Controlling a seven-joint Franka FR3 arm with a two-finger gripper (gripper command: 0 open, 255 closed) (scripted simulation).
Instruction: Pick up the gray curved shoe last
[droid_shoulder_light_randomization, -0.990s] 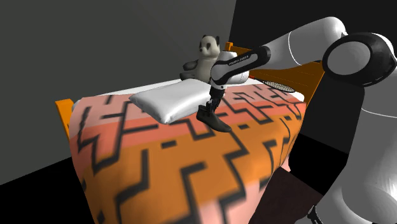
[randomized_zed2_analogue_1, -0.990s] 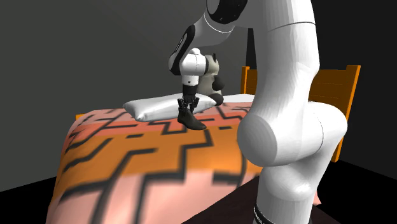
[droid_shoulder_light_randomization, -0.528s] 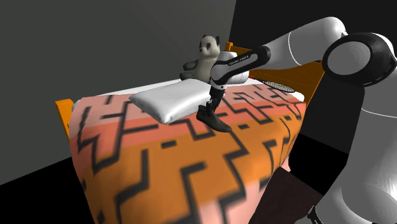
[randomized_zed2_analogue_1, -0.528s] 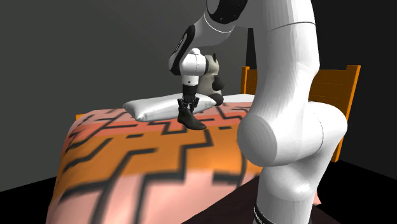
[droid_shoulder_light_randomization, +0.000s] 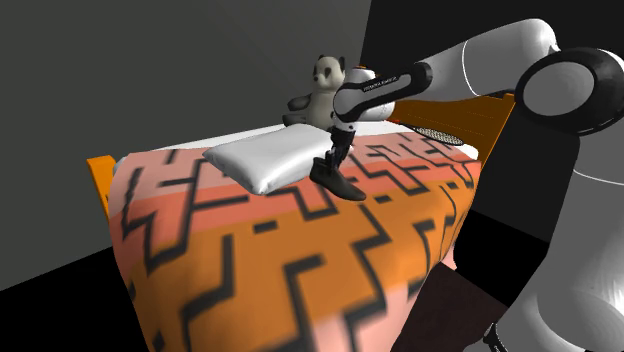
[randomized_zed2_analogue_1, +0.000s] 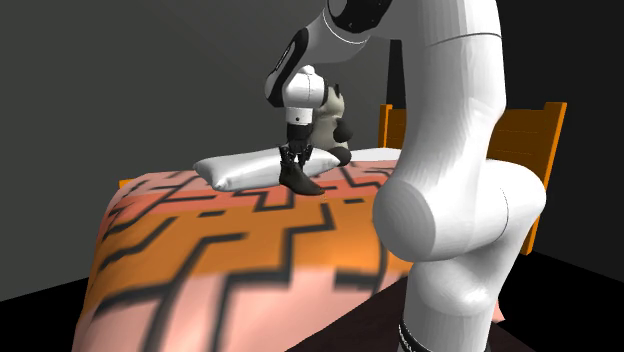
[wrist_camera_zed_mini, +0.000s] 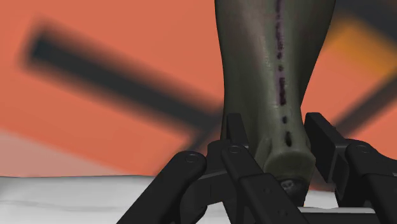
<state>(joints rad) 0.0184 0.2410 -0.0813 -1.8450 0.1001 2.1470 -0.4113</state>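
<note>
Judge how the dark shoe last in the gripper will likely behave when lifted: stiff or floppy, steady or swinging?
Probably stiff: the shoe last shows no sag though the gripper clasps only one end. It might pivot in the grip, as its far end juts out sideways.

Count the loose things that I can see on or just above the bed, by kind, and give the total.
Pillow, white: 1
Panda toy: 1
Shoe last, dark gray: 1
Dark netted thing near the headboard, kind unclear: 1
Total: 4
</note>
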